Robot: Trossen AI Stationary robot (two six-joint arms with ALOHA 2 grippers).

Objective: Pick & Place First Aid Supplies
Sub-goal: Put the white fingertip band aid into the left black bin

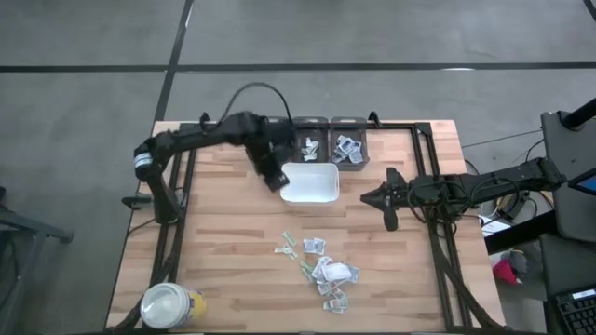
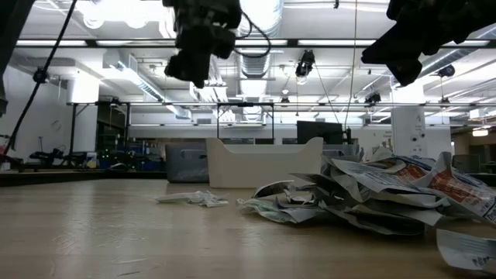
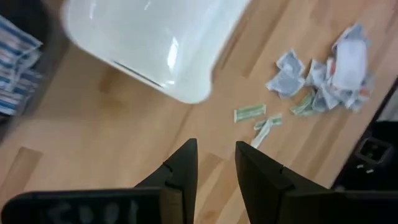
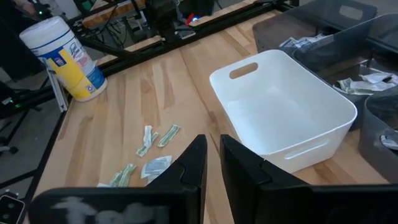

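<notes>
First aid supplies lie well apart from both jaws.

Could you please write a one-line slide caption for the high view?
Left claw hovers beside white tray, right claw waits opposite, first aid packets piled on the wooden table.

Even, bright light falls from overhead; in the low view the ceiling lamps blow out to white glare. Against them both arms read as black silhouettes. Shadows on the counter are soft and short, hugging the tray and the packets. The left wrist view is smeared with motion blur: the tray there has fuzzy edges and a streak of glare. In both wrist views the near black wrist housing is out of focus.
</notes>
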